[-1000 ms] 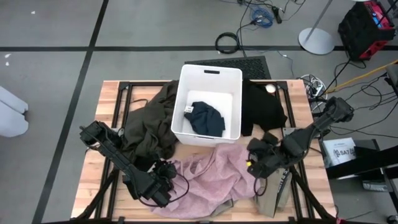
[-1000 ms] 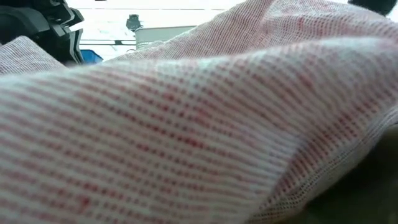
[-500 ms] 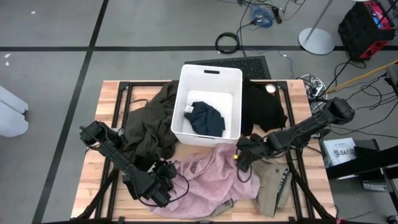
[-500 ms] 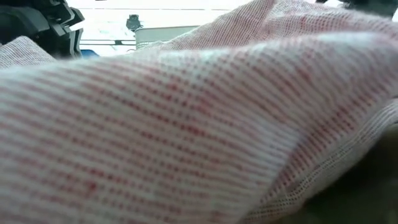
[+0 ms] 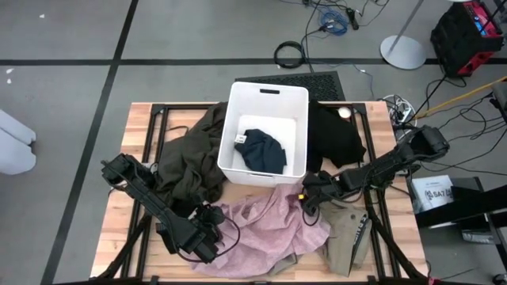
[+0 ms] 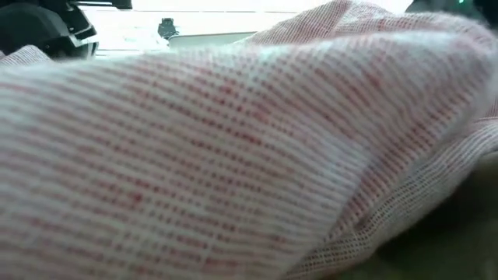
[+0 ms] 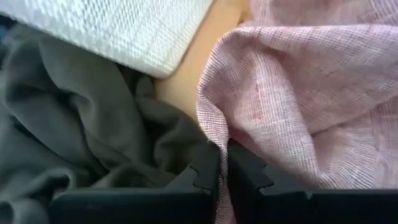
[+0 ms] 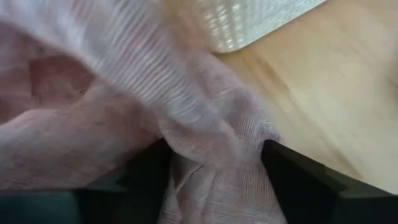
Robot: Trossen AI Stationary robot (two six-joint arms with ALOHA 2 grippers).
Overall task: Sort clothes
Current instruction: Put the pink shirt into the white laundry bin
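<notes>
The pale pink garment (image 5: pixel 265 229) lies crumpled on the table's near middle and fills the low view (image 6: pixel 249 155). My left gripper (image 7: pixel 222 171) is at its left edge, shut on it. My right gripper (image 8: pixel 214 177) is at its far right corner, close to the white bin (image 5: pixel 265 131). It is open, with a bunched pink fold (image 8: pixel 214 143) between its fingers. A navy garment (image 5: pixel 263 150) lies in the bin. The dark olive garment (image 5: pixel 194 154) lies left of the bin, a black one (image 5: pixel 337 134) right of it, and a khaki one (image 5: pixel 344 237) at the near right. My left gripper pinches the pink garment's left edge (image 7: pixel 214 137) between its two fingers, which slant down at it from the table's near left. The cloth hangs slack from the fingers, and the rest of it lies on the table. My right gripper has its open fingers (image 8: pixel 292 177) astride a bunched fold at the garment's far right corner, slanting down from the right. The cloth fills the gap and lies against both fingers. It rests on the table.
The bin's near wall (image 7: pixel 124 31) stands just beyond both grippers. Bare wood (image 8: pixel 323 81) shows between the bin and the pink cloth. The olive garment (image 7: pixel 74 118) lies against my left gripper's side.
My right gripper has come down and toward the table's left, from above the khaki garment onto the pink garment's far right corner beside the bin. The pink cloth has shifted a little in the low view.
</notes>
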